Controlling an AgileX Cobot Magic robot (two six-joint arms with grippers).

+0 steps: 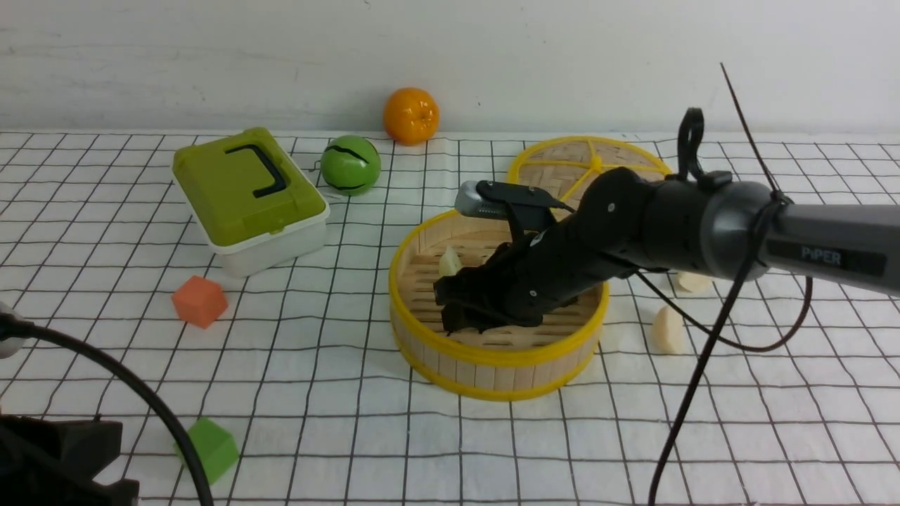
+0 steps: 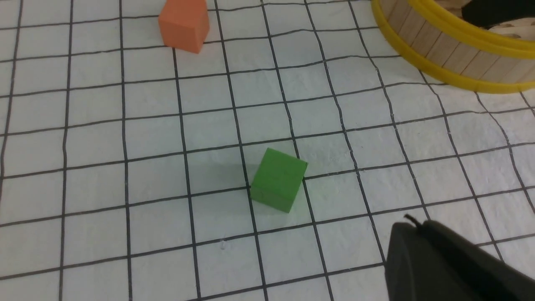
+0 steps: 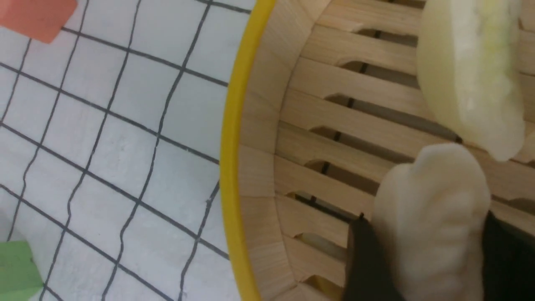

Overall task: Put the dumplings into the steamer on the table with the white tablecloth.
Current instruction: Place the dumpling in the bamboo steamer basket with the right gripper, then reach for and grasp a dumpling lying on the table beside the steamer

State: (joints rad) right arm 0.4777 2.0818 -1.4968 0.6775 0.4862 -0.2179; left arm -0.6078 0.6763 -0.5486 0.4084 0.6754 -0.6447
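Over the middle of the table (image 1: 773, 436), on the white checked cloth (image 1: 316, 365), your right gripper (image 1: 460, 313) reaches down inside the steamer (image 1: 492, 355), with its tips low over the slatted floor on the side nearest you. Its two dark fingers (image 3: 368, 267) are open around a cream dumpling (image 3: 430, 225), one finger on each side, and the dumpling's far end is down at the slats. Close beside it a pale green dumpling (image 3: 468, 79) lies on the steamer floor; you cannot tell whether the two touch. From the front the green one shows as a pale wedge toward the back left of the basket. Two more cream dumplings sit outside on the cloth, to the right of the steamer: one (image 1: 668, 329) near the rim, the other (image 1: 692, 281) a little farther back and partly hidden behind your right arm. That arm covers much of the steamer floor, so you cannot tell what else lies in it. Your left gripper (image 2: 418, 242) is held up at the near left corner, well apart from the steamer, with its fingers together. A green cube (image 2: 278, 179) lies on the cloth in front of it, and an orange cube (image 1: 200, 301) lies farther back. Just behind the steamer is a round woven lid (image 1: 590, 158). A green box (image 1: 246, 186) with a black handle, a green ball (image 1: 350, 165) and an orange (image 1: 410, 116) stand toward the back left.
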